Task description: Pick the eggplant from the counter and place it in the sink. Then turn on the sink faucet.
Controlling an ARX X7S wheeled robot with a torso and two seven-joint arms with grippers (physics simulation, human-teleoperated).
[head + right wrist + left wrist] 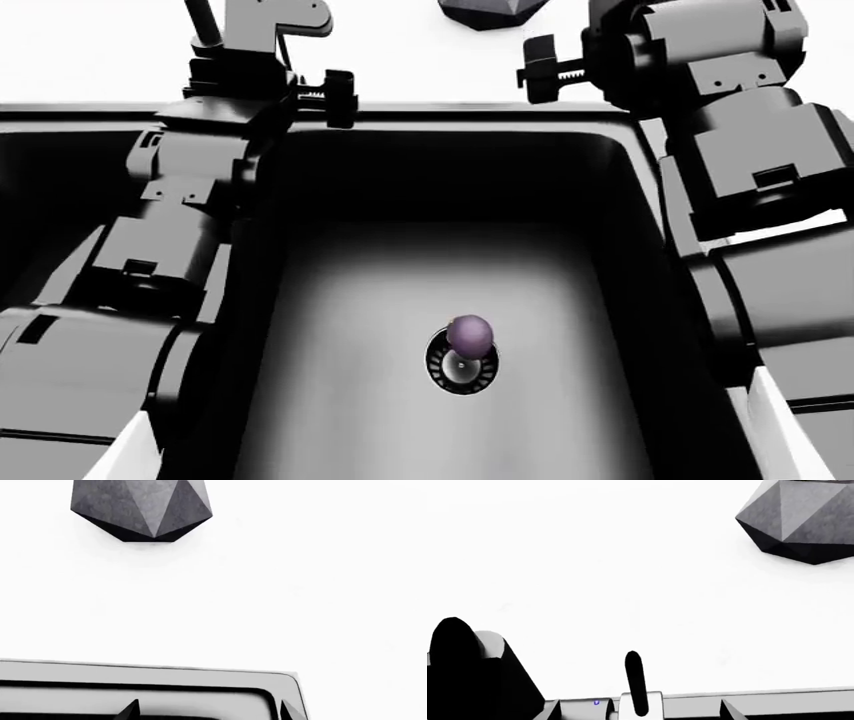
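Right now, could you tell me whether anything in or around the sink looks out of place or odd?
Nothing looks spilled or damaged. The eggplant lies in the sink basin, resting right at the round drain strainer, partly covering it. A dark faceted object sits on the white counter behind the sink.

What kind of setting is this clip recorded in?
Most likely a simulated kitchen: a black sink set into a white counter, a round drain strainer with a small purple eggplant on it, and a dark faceted object behind.
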